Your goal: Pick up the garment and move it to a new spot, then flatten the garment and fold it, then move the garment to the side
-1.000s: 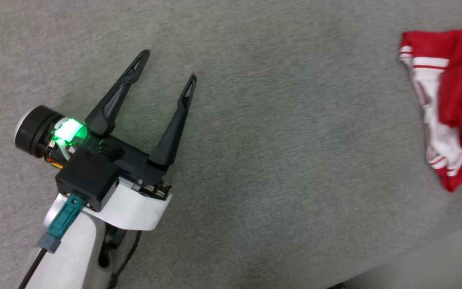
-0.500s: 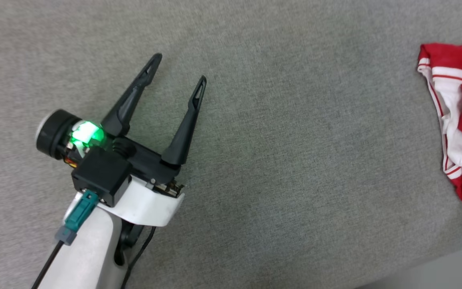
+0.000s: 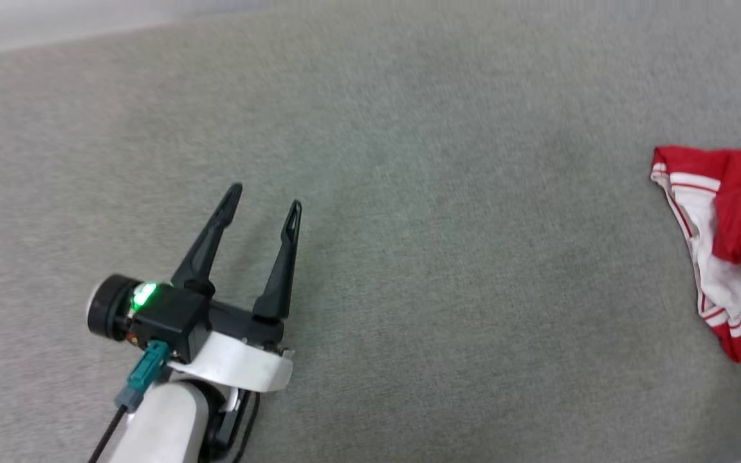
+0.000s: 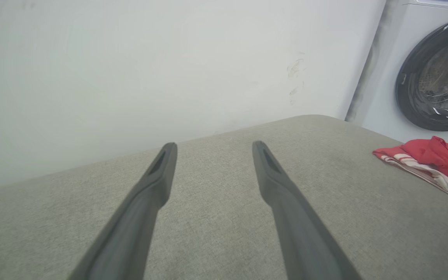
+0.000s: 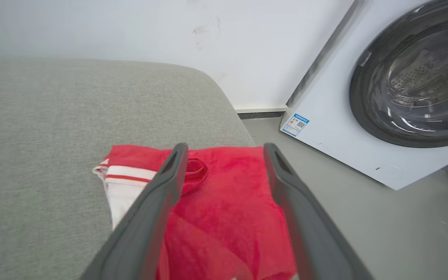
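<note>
The garment (image 3: 740,251) is a crumpled red shirt with a white, red-striped sleeve, lying at the right edge of the grey padded surface (image 3: 448,244). My left gripper (image 3: 265,196) hovers open over bare surface at the lower left, far from the shirt, with nothing between its fingers. From the left wrist view the garment (image 4: 434,161) lies off to the right, beyond the left gripper (image 4: 214,147). In the right wrist view, the right gripper (image 5: 226,149) stands open just above the garment (image 5: 224,210), its fingers spread over the red cloth and holding nothing.
A white washing machine (image 5: 387,89) with a dark round door stands on the floor beyond the surface's right end, also in the left wrist view as the washing machine (image 4: 434,66). A white wall (image 4: 150,66) runs along the far edge.
The head camera has tilted, so the whole picture shifted downward and the far edge came into view. The left gripper's fingers stand as wide open as before. The garment lies as before.
</note>
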Robot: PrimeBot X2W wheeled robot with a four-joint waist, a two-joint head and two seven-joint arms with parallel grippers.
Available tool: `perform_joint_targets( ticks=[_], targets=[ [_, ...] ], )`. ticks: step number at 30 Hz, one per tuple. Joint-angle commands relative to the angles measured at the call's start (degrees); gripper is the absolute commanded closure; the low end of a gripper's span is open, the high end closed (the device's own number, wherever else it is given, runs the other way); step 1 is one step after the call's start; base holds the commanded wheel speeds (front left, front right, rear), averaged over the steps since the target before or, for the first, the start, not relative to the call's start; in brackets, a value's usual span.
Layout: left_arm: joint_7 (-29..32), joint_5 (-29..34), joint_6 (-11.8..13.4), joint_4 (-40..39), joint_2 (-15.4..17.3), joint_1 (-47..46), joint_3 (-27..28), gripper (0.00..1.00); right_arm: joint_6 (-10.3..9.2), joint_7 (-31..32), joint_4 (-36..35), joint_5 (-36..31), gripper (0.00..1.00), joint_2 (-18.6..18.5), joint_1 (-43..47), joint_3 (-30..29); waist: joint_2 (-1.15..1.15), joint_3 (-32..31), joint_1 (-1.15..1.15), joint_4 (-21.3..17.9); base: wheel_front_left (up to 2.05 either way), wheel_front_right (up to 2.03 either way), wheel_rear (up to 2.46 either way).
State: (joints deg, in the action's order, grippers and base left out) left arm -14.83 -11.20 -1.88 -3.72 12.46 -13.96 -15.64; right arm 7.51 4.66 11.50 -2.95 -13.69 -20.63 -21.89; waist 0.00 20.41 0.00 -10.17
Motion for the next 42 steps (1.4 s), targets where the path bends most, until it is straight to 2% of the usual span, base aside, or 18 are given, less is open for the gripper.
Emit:
perform_joint_targets(
  ticks=[1, 6, 13, 20, 28, 42],
  targets=[
    [-0.3, -0.5, 0.5, 0.9, -0.7, 1.7, 0.4, 0.00, -0.04, 0.2, -2.5, 0.6, 0.00, 1.1, 3.0, 1.1, 0.00, -4.9, 0.00, 3.6, 0.00, 0.00, 0.00],
    [-0.4, -1.2, 1.2, 2.1, -1.8, 4.5, 1.6, 0.00, -0.04, 1.3, -9.2, 2.2, 0.00, 3.7, 9.0, 4.3, 0.00, -8.1, 0.00, 6.7, 0.00, 0.00, 0.00],
    [-0.5, -1.6, 1.3, 3.1, -2.9, 7.5, 3.8, 0.00, -0.04, 1.5, -14.3, 4.1, 0.00, 6.7, 14.1, 8.6, 0.00, -10.8, 0.00, 10.4, 0.00, 0.00, 0.00],
    [-0.4, -0.7, 1.4, 4.9, -2.5, 11.3, 7.2, 0.00, -0.04, 0.8, -18.8, 5.2, 0.00, 9.2, 18.3, 14.2, 0.00, -14.2, 0.00, 13.4, 0.00, 0.00, 0.00],
    [-0.4, 0.0, 0.5, 6.0, -2.8, 15.6, 10.7, 0.00, -0.04, 0.4, -22.1, 5.6, 0.00, 10.3, 22.8, 18.2, 0.00, -18.9, 0.00, 14.4, 0.00, 0.00, 0.00],
    [-0.4, 2.0, -1.8, 7.7, -4.9, 18.0, 11.9, 0.00, -0.03, 0.3, -27.9, 7.8, 0.00, 10.9, 31.0, 17.3, 0.00, -21.6, 0.00, 14.5, 0.00, 0.00, 0.00]
  ],
)
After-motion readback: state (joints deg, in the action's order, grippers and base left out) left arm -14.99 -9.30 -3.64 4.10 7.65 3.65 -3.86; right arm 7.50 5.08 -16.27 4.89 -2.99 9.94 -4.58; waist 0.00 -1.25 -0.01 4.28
